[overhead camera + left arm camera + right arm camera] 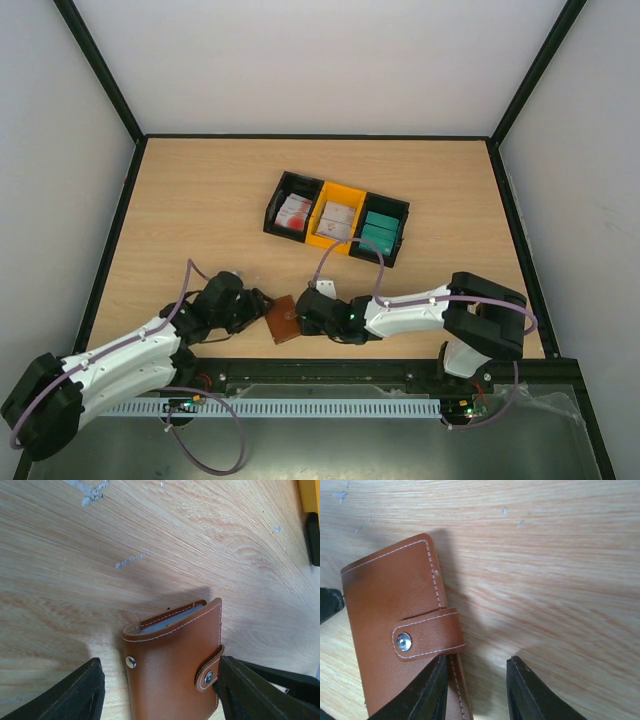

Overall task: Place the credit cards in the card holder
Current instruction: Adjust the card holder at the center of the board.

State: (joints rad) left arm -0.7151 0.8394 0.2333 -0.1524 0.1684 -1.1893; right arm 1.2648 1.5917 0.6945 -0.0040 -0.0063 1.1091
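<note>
Left fingers [65, 695] spread astride the closed card holder [172, 670], right fingers [525, 690] spread at its edge.

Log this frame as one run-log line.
brown leather card holder: snapped shut | left fingers: open, astride it | right fingers: open, at tab edge | teal and white credit cards: in black and yellow plastic bins

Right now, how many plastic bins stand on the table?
3, side by side in one row: the left black bin, the yellow bin in the middle, the right black bin. Nothing seems to hide a fourth.
</note>
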